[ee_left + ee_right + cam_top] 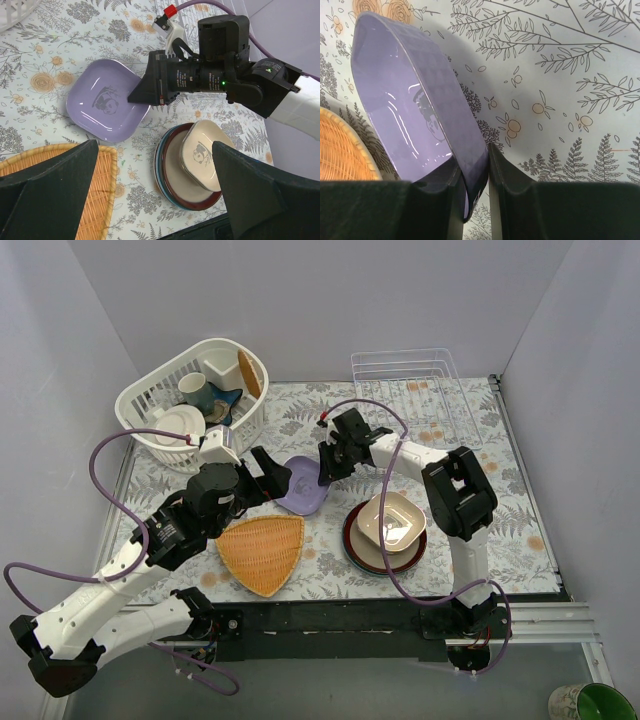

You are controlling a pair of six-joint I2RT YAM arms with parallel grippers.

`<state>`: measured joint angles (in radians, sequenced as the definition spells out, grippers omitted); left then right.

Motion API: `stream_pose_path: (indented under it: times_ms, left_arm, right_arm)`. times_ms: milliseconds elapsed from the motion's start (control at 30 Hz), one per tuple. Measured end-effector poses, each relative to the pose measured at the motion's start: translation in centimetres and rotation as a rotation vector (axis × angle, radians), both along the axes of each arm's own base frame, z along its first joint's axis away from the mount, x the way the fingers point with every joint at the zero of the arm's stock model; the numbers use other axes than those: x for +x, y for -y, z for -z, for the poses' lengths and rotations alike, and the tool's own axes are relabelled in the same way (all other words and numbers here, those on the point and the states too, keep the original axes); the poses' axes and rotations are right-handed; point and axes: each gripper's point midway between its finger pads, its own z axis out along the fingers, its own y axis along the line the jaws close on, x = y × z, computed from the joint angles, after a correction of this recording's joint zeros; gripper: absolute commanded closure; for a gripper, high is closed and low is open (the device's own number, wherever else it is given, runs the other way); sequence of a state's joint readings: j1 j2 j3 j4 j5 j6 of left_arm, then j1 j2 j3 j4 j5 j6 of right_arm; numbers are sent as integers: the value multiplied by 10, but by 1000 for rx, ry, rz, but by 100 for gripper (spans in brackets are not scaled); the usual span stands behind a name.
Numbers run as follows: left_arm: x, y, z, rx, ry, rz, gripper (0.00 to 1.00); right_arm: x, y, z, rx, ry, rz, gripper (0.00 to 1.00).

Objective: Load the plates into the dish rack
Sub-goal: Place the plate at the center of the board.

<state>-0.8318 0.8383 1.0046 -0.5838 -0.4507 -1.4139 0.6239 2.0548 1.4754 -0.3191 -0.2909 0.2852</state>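
My right gripper is shut on the rim of the lilac rounded-square dish, which is tilted up off the table; the dish also shows in the left wrist view and the right wrist view, where my right gripper pinches its edge. A cream rounded-square dish lies on a dark red-brown round plate stacked on others at centre right. The white wire dish rack stands at the back right with nothing in it. My left gripper is open, hovering left of the lilac dish.
An orange woven triangular tray lies at front centre. A white slotted oval basket with cups and a white plate stands at the back left. Grey walls enclose the table on three sides.
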Motion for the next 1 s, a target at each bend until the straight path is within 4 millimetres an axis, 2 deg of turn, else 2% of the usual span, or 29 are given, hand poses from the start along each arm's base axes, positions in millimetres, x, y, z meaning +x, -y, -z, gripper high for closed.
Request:
stream_pose_path:
  times_ms: [100,233,433,667,800,900,1000]
  left_arm:
    - [0,0,0,1,1,-2,2]
    - [0,0,0,0,1,-2,2]
    - [0,0,0,-3,0,-3,2]
    - [0,-1,-1,-5,1,-4,2]
    - [0,-1,0,-4,0,-3,2]
    - [0,0,1,-2,-2,-1,2]
    - [3,6,4,4,-8,13,2]
  right_arm:
    - [2,-1,-2,3,8,0,54]
    - [5,-1,-4,-5,22,2,46]
    - [13,0,-12,-20,49,9,44]
    - [27,-1,-29,-33,101,22,43]
    - [32,1,-54,-38,147,29,43]
    - [31,8,-91,-26,206,44,43]
    - [26,23,-143,-5,297,81,43]
